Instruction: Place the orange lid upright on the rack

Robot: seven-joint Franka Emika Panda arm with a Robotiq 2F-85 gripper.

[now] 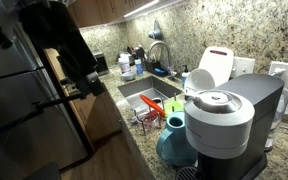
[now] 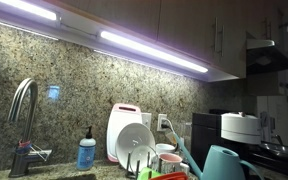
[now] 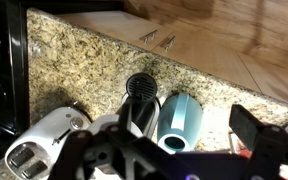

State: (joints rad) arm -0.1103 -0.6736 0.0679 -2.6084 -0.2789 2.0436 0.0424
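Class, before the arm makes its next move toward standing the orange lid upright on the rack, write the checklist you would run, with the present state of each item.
1. Orange lid located: ok. It shows at the rack beside the sink.
2. Lid upright between the prongs: not ok. It lies slanted across the rack.
3. Gripper empty: ok. The wrist view shows its fingers apart with nothing between them.
4. Arm close to the lid: not ok. It hangs well away from the rack.
5. Room around the rack: not ok. The teal watering can stands right beside it.
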